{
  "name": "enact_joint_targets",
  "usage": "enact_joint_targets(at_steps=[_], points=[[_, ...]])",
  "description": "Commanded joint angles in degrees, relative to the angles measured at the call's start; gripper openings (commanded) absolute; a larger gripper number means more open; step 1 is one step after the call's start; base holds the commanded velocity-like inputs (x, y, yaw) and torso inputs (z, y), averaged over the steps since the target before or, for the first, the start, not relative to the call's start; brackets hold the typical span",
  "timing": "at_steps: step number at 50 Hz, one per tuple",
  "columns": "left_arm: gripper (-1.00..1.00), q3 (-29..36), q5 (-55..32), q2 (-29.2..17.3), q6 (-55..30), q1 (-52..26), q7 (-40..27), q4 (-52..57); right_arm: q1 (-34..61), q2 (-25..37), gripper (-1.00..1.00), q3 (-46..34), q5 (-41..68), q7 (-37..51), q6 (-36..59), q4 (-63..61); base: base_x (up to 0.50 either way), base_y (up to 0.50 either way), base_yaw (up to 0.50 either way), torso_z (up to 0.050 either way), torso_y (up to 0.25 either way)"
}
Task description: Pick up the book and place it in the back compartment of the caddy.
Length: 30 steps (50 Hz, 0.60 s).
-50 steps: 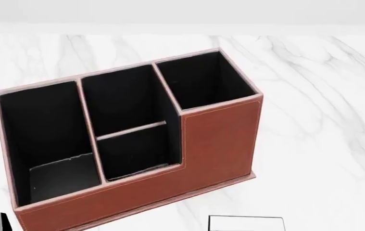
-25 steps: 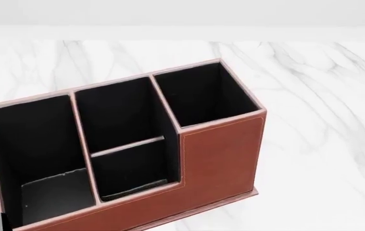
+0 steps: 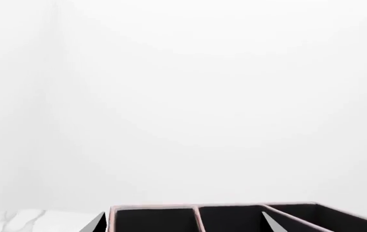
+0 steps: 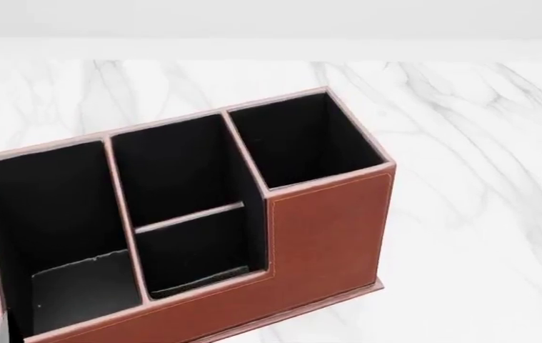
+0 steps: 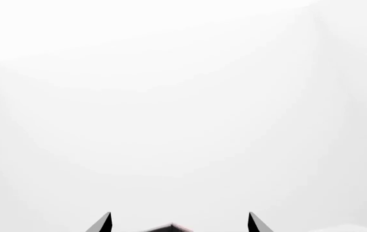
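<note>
A white marble-veined tabletop spreads beneath plain white walls, carrying the reddish-brown stitched leather caddy (black-lined, its small back compartment empty). The left gripper and right gripper hang spread, grasping nothing; the book appears nowhere.

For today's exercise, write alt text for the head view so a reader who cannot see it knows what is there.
A reddish-brown leather caddy with black-lined cells stands on a white marble table, filling most of the view. It has a long cell at the left, two smaller middle cells split by a low divider, and a tall-walled square cell at the right. No book is in view.
</note>
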Motion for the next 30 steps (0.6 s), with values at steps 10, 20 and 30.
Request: enact_joint_targets(at_steps=[10,20,30], points=[[1.0,0.02,-15.25,-9.68,-20.24,-12.03,9.27,3.5,0.79,0.49,1.0,-1.29,-0.82,-0.3,0.35,1.16,0.0,0.0,0.0,0.0,0.0],[1.0,-1.43,-20.31,-11.68,-30.13,-22.71,10.31,-2.67,1.2,0.67,1.0,-1.41,-0.64,-0.13,0.42,1.74,0.0,0.0,0.0,0.0,0.0],[1.0,1.0,-21.64,-13.98,-36.55,-30.27,13.43,-4.36,1.09,0.79,1.0,-1.38,-0.26,0.23,-0.13,1.69,0.0,0.0,0.0,0.0,0.0]])
